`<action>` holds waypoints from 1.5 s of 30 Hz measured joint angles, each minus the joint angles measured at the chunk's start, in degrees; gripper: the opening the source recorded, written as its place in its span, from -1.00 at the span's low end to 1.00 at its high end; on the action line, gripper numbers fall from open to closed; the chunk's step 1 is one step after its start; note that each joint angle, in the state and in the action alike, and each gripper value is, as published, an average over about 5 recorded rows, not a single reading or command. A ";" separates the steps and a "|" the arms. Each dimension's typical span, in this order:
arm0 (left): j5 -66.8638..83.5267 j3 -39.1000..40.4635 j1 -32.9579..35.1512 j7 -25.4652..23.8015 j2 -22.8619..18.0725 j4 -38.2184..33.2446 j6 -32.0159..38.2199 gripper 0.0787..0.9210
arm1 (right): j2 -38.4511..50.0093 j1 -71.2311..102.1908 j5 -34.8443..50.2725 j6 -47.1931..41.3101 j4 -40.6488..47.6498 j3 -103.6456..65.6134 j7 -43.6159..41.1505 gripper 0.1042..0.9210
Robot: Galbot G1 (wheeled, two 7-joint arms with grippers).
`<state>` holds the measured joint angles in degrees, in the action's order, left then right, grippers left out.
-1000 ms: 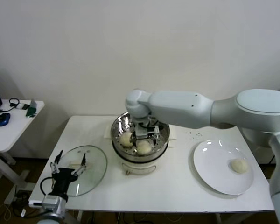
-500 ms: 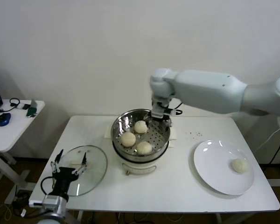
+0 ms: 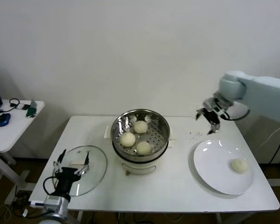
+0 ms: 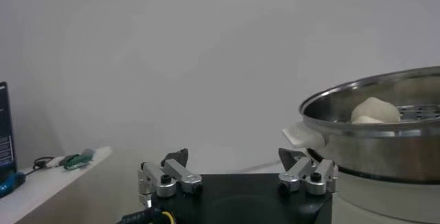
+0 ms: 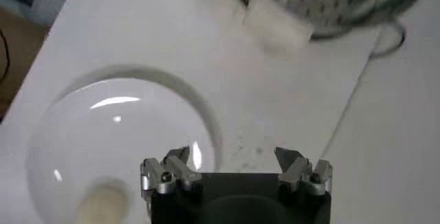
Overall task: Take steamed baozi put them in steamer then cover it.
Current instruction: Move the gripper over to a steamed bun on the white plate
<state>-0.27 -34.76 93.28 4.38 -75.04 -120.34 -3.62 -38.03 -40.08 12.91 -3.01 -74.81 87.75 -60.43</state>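
The steel steamer (image 3: 140, 135) stands mid-table on its white base and holds three cream-white baozi (image 3: 128, 139). A fourth baozi (image 3: 239, 165) lies on the white plate (image 3: 214, 163) at the right. My right gripper (image 3: 208, 118) is open and empty, in the air above the table between the steamer and the plate; in its wrist view (image 5: 232, 158) the plate (image 5: 137, 119) and baozi (image 5: 101, 200) lie below. The glass cover (image 3: 88, 168) lies flat on the table at the left. My left gripper (image 3: 72, 163) is open and empty over the cover's near edge; the steamer also shows in the left wrist view (image 4: 385, 132).
A small side table (image 3: 11, 122) with a blue mouse (image 3: 3, 118) and cables stands to the far left. A few dark specks (image 3: 194, 135) lie on the tabletop beyond the plate. The wall is close behind the table.
My right gripper has left the steamer, empty, and swung right to above the plate's far edge. Three baozi now lie uncovered in the steamer. The left gripper barely moved.
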 measured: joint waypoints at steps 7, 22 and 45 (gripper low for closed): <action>-0.61 -0.20 0.57 0.07 -0.19 0.00 -0.15 0.77 | 8.87 14.57 -4.88 -2.77 1.79 -12.00 -0.25 0.76; -2.30 0.01 1.07 0.41 -1.53 -0.16 -0.71 0.77 | 12.16 36.31 -14.40 -0.89 11.10 -33.74 -2.63 0.76; -2.72 -0.30 0.65 0.68 -2.07 0.68 -1.08 0.77 | 4.80 42.31 -19.77 0.65 20.61 -40.48 -4.19 0.76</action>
<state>-2.99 -35.06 93.92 5.05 -77.11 -119.65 -4.70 -33.23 2.23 -6.86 -2.36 -54.20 47.27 -64.62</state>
